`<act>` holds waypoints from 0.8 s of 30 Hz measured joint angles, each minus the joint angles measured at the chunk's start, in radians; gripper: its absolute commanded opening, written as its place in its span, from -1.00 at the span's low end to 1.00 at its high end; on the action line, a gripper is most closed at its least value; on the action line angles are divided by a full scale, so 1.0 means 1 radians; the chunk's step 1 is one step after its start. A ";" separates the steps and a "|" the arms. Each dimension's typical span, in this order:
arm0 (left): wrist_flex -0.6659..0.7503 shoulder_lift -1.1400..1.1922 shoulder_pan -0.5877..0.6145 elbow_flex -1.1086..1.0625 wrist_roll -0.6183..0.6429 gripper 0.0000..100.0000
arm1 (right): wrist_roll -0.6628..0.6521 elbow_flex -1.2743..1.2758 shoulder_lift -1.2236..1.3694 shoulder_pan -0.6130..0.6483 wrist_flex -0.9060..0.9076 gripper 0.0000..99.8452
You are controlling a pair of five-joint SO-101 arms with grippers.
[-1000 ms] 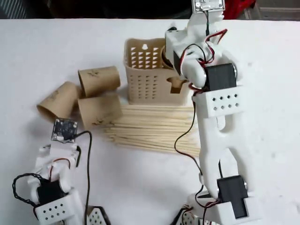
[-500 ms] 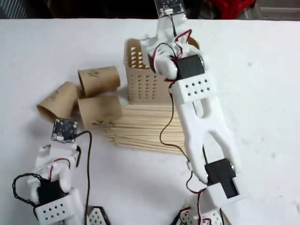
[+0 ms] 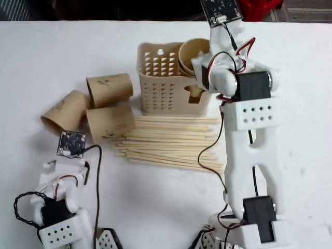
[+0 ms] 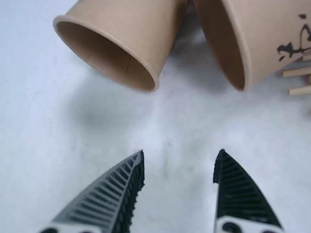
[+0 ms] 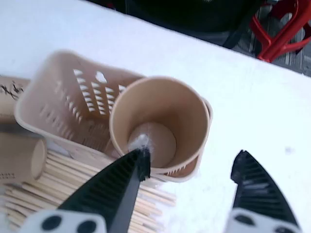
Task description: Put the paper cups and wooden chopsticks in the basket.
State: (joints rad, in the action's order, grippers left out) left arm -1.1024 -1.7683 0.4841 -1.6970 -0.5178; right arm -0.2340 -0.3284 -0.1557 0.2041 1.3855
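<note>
The white surface (image 3: pixel 290 67) carried a beige plastic basket (image 3: pixel 163 93) with rows of slots in its walls, standing upright towards the far side. Just in front of it lay the wooden chopsticks (image 3: pixel 171 142), a loose flat bundle of pale sticks running side to side, their far edge close against the basket's base. To the left of the basket three brown paper cups lay on their sides in a cluster: one (image 3: pixel 109 88) beside the basket, one (image 3: pixel 63 110) farthest left, and one (image 3: pixel 110 123) touching the ends of the chopsticks. The right arm (image 3: pixel 251 140) stretched out long from the near edge across the end of the chopstick bundle to the basket. The right gripper (image 5: pixel 193 158) was spread wide, holding nothing, with one finger over the mouth of a cup and the other outside its rim. The left arm (image 3: pixel 59 207) sat folded at the near left corner. The left gripper (image 4: pixel 181 153) was wide apart over bare surface, holding nothing, near the open mouths of two lying cups. A fourth cup (image 3: pixel 192 52) stood upright, mouth up, in the basket's end nearest the right arm.
</note>
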 measured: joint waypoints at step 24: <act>0.000 0.000 0.000 0.000 0.000 -0.52 | -0.018 -0.011 0.334 -0.092 -0.097 -0.44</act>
State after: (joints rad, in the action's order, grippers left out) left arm -1.1024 -1.7683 0.4841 -1.6970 -0.5178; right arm -0.2524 -0.3391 0.1788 0.1120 1.2889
